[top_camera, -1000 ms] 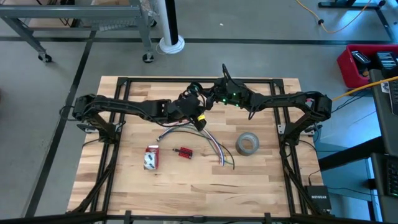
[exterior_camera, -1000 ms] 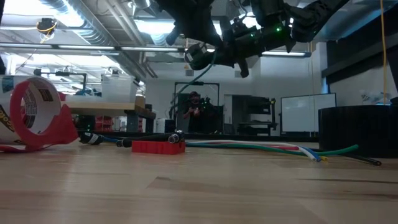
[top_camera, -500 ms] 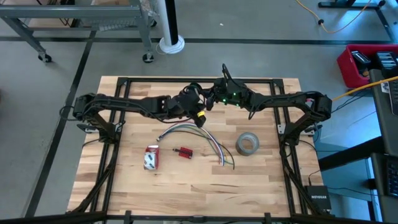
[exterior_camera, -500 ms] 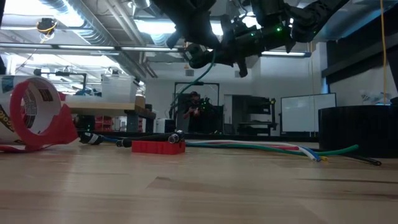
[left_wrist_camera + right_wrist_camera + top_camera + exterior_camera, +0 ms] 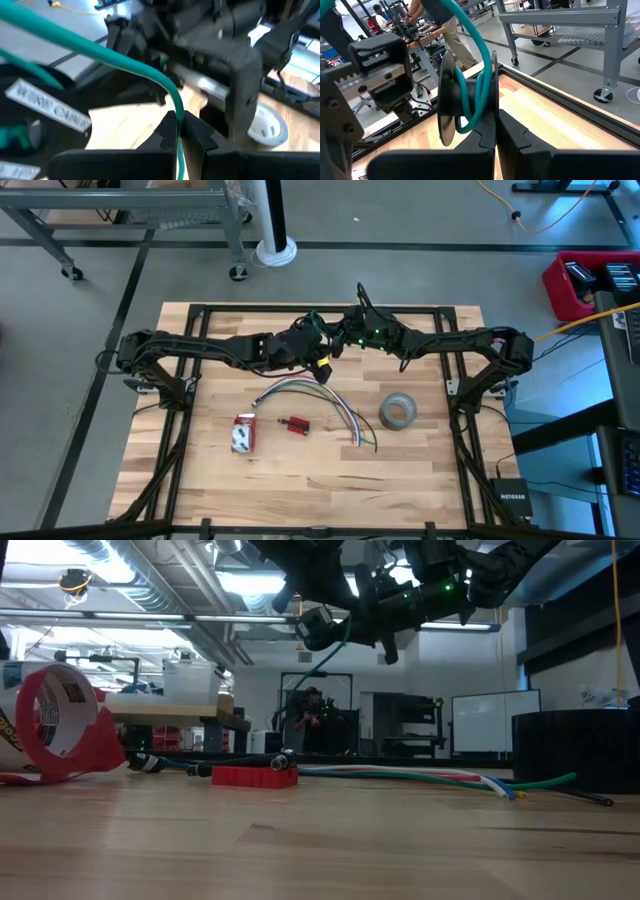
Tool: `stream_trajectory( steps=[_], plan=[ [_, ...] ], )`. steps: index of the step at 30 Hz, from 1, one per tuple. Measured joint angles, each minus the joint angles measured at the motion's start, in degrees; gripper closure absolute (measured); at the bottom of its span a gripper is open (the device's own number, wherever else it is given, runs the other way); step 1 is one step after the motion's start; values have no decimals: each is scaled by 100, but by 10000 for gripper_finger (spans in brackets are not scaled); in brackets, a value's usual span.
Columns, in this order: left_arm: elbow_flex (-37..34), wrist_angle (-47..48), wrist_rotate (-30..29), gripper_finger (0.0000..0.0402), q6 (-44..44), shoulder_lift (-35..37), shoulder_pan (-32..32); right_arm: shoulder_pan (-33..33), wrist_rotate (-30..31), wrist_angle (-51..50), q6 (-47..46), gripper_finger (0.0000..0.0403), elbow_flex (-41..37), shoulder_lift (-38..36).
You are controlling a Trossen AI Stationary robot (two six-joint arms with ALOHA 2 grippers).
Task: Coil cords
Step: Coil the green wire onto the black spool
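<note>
Teal cord [image 5: 150,70] runs mid-air over the desk [image 5: 300,470] between my left end effector [image 5: 178,131], pinching it, and my right end effector [image 5: 495,135], clamping the spool [image 5: 465,97]; next: another wrap.

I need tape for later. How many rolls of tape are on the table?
2. A grey roll lies flat on the table's right side; another sits in a red dispenser left of centre. The arms cover the far edge, so one could be hidden.

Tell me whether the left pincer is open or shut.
Shut. In the left wrist view, the left pincer has its fingertips pressed together on the teal cord.
</note>
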State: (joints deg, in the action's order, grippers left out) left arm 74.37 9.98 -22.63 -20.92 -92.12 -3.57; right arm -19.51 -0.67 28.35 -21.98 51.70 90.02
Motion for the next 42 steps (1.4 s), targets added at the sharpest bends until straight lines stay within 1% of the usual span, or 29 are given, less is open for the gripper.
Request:
stream_trajectory(
  steps=[3,7,10,14,20,24,26,29,32,34,39,42],
  plan=[
    [-2,322,-42,401,-137,0,4,0,0,-26,0,401,0,0],
    [-2,1106,-517,401,-487,38,20,0,0,-67,0,401,0,0],
    [-2,1722,-753,401,-819,120,54,0,0,-113,0,401,-2,0],
    [-2,2448,-1003,401,-1242,265,137,0,0,-104,0,401,-4,0],
    [-4,3487,-1307,401,-1919,276,257,0,0,9,-9,401,-4,0],
    [-6,3946,-1904,401,-2236,284,289,0,-185,49,-21,401,-4,0],
    [-7,3923,-1986,401,-2237,305,253,0,-325,25,-66,401,-4,0],
    [-7,3513,-1993,401,-2025,315,187,0,-475,25,-186,401,-4,0],
    [-7,2925,-1804,401,-1562,313,94,3,-596,53,-192,401,-4,0],
    [-7,2730,-1760,401,-1330,313,19,4,-702,51,-196,401,-4,0],
    [-7,2962,-1743,401,-1294,313,-275,0,-1094,9,-262,401,-4,0],
    [-7,3146,-1742,401,-1298,341,-412,7,-1215,3,-329,401,-4,0]
  ],
)
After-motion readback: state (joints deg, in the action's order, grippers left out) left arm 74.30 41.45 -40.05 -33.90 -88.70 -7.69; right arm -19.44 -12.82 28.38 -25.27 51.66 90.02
